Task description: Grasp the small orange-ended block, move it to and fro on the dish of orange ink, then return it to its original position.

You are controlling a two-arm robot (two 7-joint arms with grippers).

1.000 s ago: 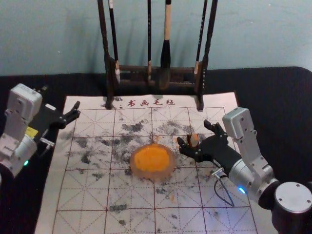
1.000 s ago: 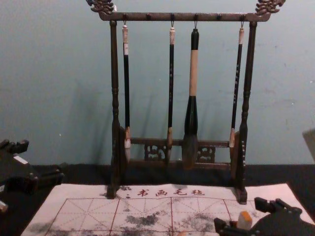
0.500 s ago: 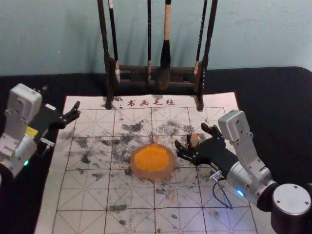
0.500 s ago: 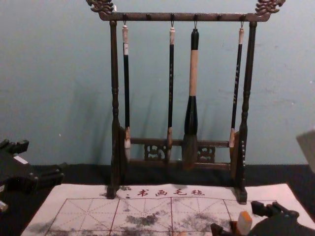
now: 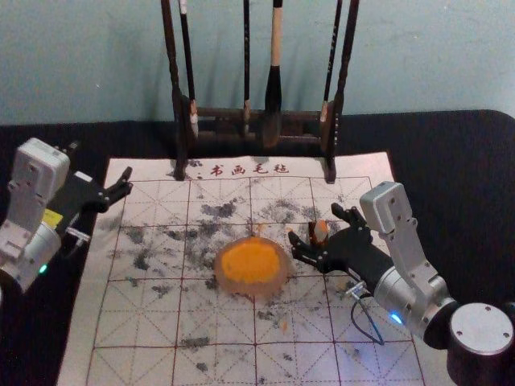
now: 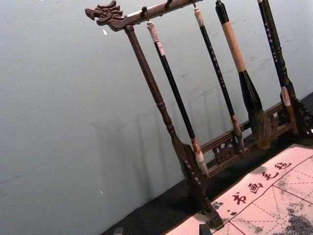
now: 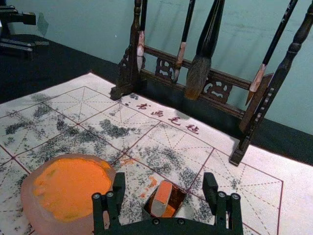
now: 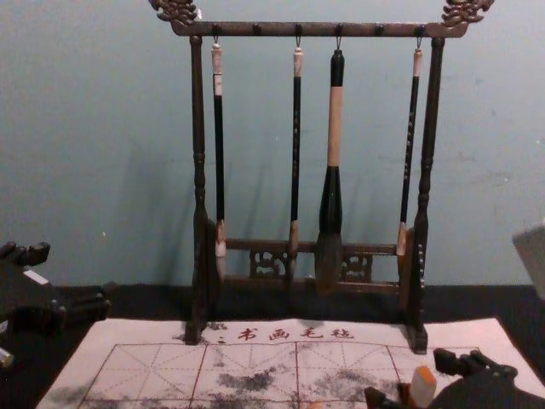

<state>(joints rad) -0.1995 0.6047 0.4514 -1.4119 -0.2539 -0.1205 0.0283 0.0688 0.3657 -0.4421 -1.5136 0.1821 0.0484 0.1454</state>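
I judge black right gripper (image 7: 164, 175) spread wide, empty, to straddle orange-ended grey block (image 7: 162, 197); black left gripper (image 5: 101, 159) idle leftward, open.

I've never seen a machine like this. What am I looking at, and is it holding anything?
It's a robot with two arms. The head view looks down from its head; the chest view looks across from lower down; each wrist view comes from a camera on that arm.

On the dark table lies a white mat with a grid. On it are a dish of orange ink and, to the right, a small dark box with an orange-ended block in it. Brushes hang from a rack behind.

Nothing is held: the right gripper is open, one finger on either side of the block. The left gripper is open, off to the left.
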